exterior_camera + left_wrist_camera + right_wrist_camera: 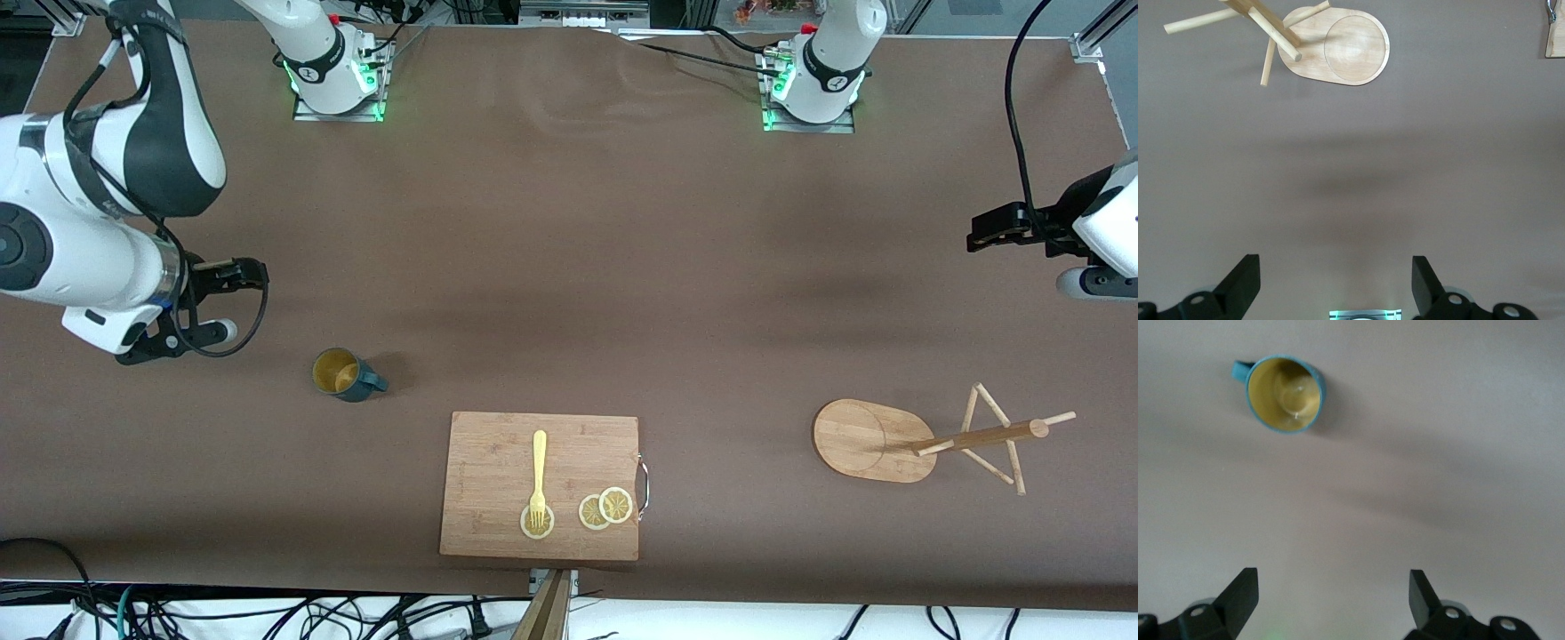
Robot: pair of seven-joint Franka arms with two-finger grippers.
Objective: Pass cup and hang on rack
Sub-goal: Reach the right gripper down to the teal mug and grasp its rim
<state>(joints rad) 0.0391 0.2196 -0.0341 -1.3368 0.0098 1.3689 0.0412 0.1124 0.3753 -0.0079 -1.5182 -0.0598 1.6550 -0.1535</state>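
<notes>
My right pincer [1331, 603] hangs over bare counter [569, 267] at the right arm's end, fingers spread wide with nothing between them. My left pincer [1336, 283] hangs the same way at the left arm's end, wide open and empty, over bare brown cloth.

The cup [345, 374], a dark teal mug, stands upright on the counter near my right pincer. From the front camera I see its handle pointing toward the cutting board [540, 485]; my right wrist camera looks straight down into its yellowish inside [1285, 392], which that front camera shows only at a slant.

The rack [925, 437], a bamboo mug tree, stands toward the left arm's end. My left wrist camera shows its oval base with a round recess [1338, 47] and the pegs above it.

Only the front camera shows the board whole, with a yellow fork [538, 480] and three lemon slices [606, 508] on it.
</notes>
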